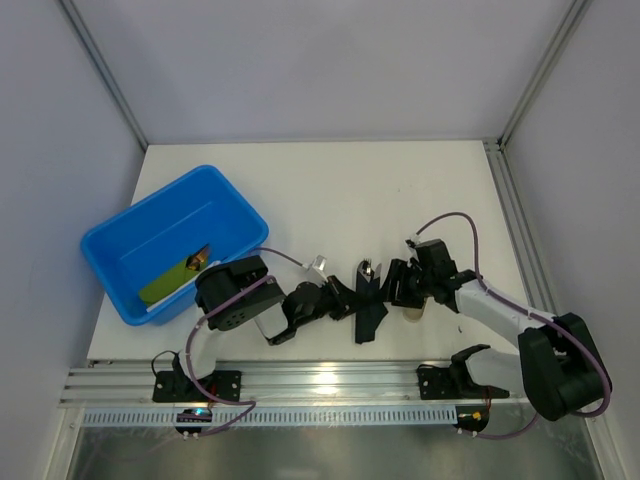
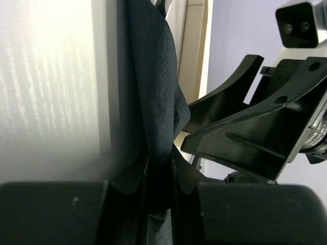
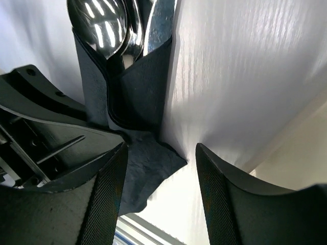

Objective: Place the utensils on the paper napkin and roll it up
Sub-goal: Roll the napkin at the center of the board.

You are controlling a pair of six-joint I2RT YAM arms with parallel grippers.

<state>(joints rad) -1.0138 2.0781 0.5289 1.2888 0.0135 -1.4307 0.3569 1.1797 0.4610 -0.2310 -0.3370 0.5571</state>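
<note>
Pinches the paper napkin (image 2: 153, 81), already wrapped around the utensils (image 3: 110, 28), in the left gripper (image 2: 159, 168), holds the right gripper (image 3: 161, 153) wide-jawed at 3 o'clock, leaves a corner seemingly unrolled.

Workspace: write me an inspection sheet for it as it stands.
Surface: white table, no spills seen.
Job's things: black paper napkin wrapped round the utensils, a spoon bowl showing at its open end.
Clutter: blue tub at left holding a green-yellow item; beige cylinder by the right arm.
End effectors: left end effector shut on the paper napkin; right end effector open.
Cables: purple cable looping on each arm.
Surroundings: pale walls, metal frame posts.
</note>
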